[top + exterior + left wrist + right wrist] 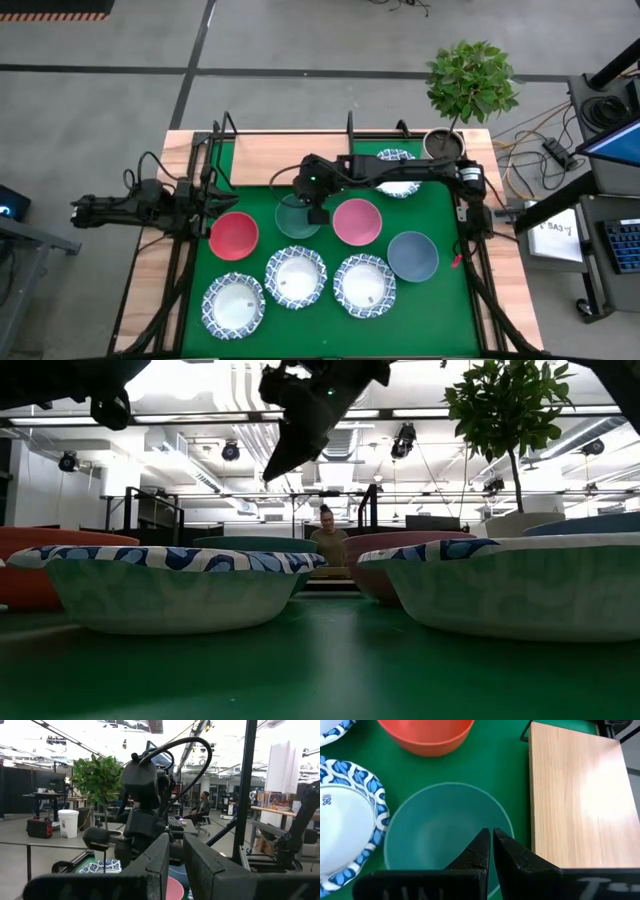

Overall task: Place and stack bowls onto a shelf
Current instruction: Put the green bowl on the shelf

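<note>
My right gripper (318, 212) (491, 840) hangs shut above the dark green bowl (295, 218) (440, 832), over the rim nearest the shelf. The low view shows the right gripper (282, 460) well clear of the bowls. The shelf (285, 155) (575, 795) is a light-wood board at the mat's far side; one blue-rimmed white bowl (397, 158) sits on the mat to its right, half hidden by the arm. On the mat stand the red bowl (233, 235), pink bowl (357, 221), grey-blue bowl (412, 255) and four blue-rimmed white bowls (295, 276). My left gripper (203, 208) (176, 855) waits slightly open at the mat's left edge.
A potted plant (468, 85) stands at the table's far right corner beside the shelf. Black rod frames (215, 140) rise at the shelf's ends. The shelf board is bare. In the low view a person (327, 540) sits in the room behind the table.
</note>
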